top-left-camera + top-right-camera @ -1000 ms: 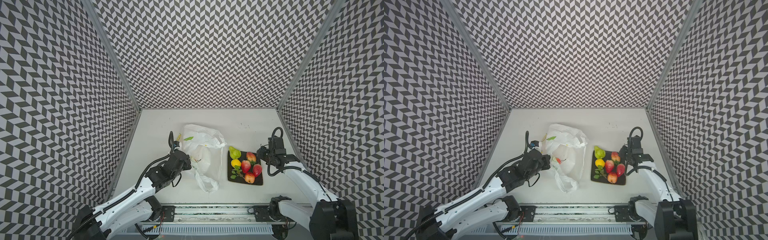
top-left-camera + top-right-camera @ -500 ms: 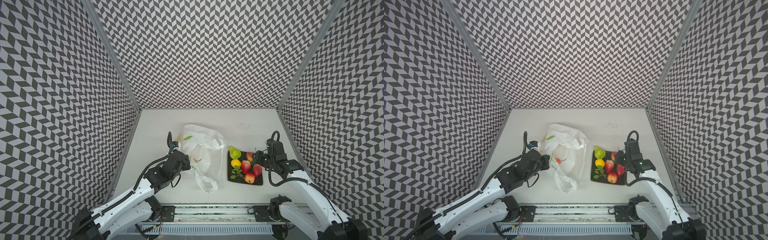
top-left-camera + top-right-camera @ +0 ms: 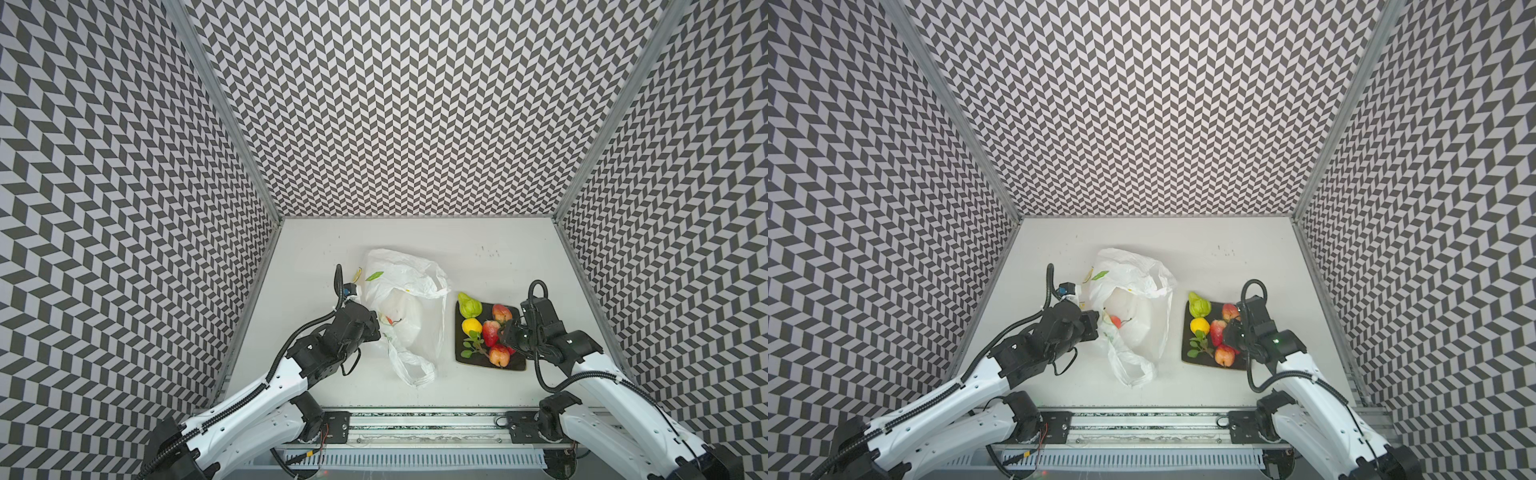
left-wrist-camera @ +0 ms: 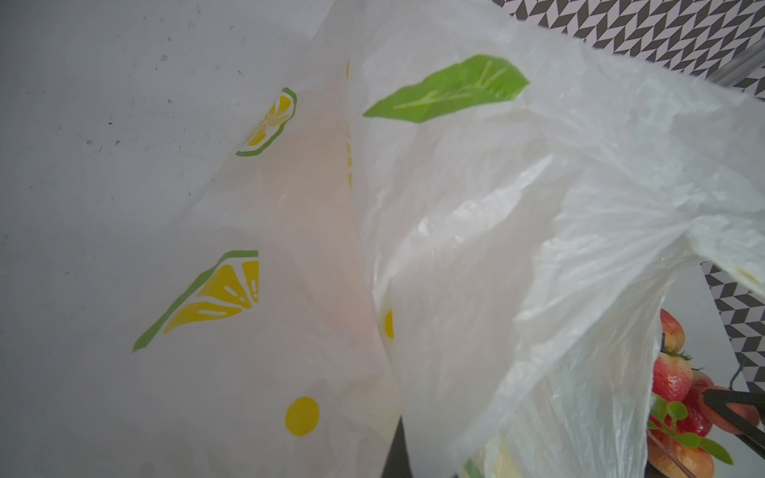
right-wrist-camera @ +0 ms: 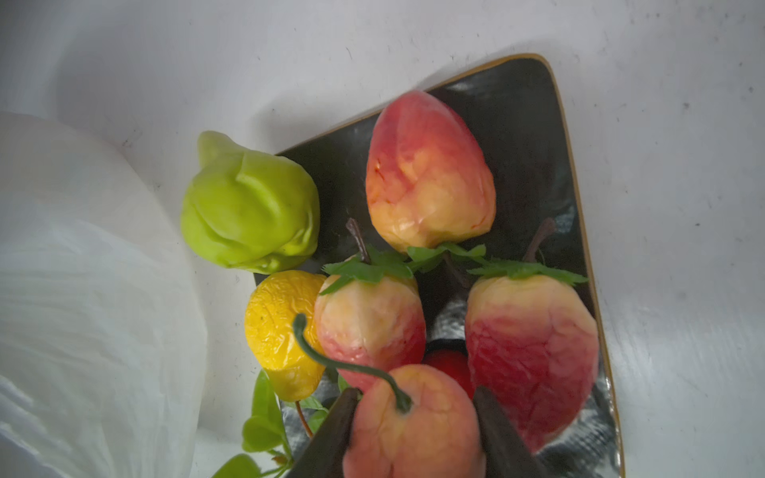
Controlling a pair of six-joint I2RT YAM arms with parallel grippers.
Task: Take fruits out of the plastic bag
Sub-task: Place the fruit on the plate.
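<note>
The left tool (image 3: 376,328) is closed tight on the near rim of the plastic bag (image 3: 409,286), which lies on the desk (image 3: 498,257) directly ahead of it. One red fruit (image 3: 390,320) sits inside, just past its tip. The right tool (image 5: 414,391) has its fingers (image 5: 331,434) flanking a peach (image 5: 414,438) over the dark plate (image 5: 517,124). It cannot be told whether it grips or stands clear. The other fruits (image 5: 426,174) lie ahead of it.

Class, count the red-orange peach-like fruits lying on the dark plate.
4 peach-like fruits on the dark plate: one next to the green pear; one against the lemon; one on the side nearest the right arm; one at the near edge beside the leafy sprig. Others could hide beneath.
</note>
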